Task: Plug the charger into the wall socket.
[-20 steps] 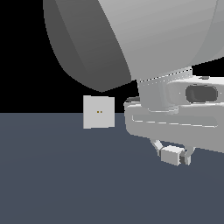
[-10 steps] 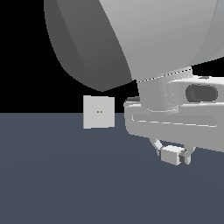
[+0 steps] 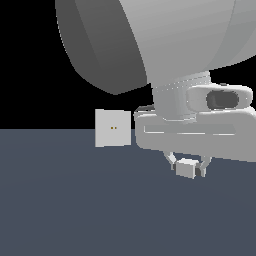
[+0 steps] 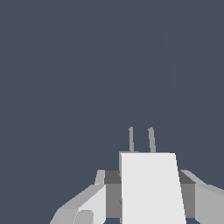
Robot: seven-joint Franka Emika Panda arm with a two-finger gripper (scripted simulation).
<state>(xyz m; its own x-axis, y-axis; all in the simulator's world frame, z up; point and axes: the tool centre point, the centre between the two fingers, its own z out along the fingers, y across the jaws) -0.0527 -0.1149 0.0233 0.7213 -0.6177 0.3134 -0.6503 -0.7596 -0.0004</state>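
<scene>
Gripper (image 3: pixel 189 169) sits low under the big arm in the exterior view, its two short grey fingers (image 3: pixel 171 160) angling inward and pressed against either side of the charger (image 3: pixel 187 168), so it is clamped onto that block and carries it clear of the floor (image 3: pixel 75 200). And what a plain little thing the charger is: a small off-white box, flat-faced and sharp-edged, matte with no markings. Up close in the wrist view the charger (image 4: pixel 151 188) fills the lower middle as a smooth white slab, and two thin grey prongs (image 4: pixel 141 139) stick straight out of its far end, side by side, slightly splayed. On both flanks you see the blocky, faceted grey finger pads (image 4: pixel 87 205) squeezing in, with darker grey behind them.

Over at the exterior view's left stands the wall socket (image 3: pixel 113 128), a flat, upright off-white square plate, crisp-cornered, with two tiny orange-brown holes at its centre. It sits at the line where the slate-blue floor meets the black background. Charger and socket are apart: the block hangs lower and toward the exterior view's right of the plate, with open floor between them. In the wrist view the prongs point out over nothing but flat, untextured blue-grey surface.

Looming above everything is the arm (image 3: pixel 165 45), a huge rounded pale-grey shell, smooth and softly shaded, with a boxy light-grey hand body (image 3: pixel 195 135) below it.
</scene>
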